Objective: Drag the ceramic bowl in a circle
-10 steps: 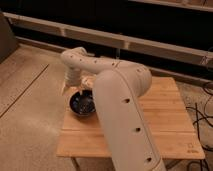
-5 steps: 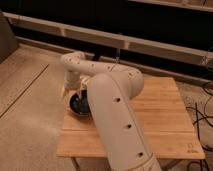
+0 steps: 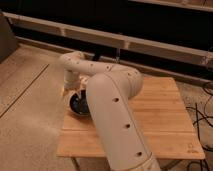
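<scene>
Fingers (image 3: 69,90) spread apart, the gripper (image 3: 72,93) is hanging at the far-left rim of the ceramic bowl (image 3: 80,106). The round bowl is sitting upright, mouth up, beside the white arm (image 3: 112,107), near the wooden table (image 3: 160,117)'s left edge.

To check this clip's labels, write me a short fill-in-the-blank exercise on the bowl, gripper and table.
1. The bowl sits on a ____ table.
2. The gripper is down at the ____.
3. The arm is ____ in colour.
Missing words: wooden; bowl; white.
</scene>
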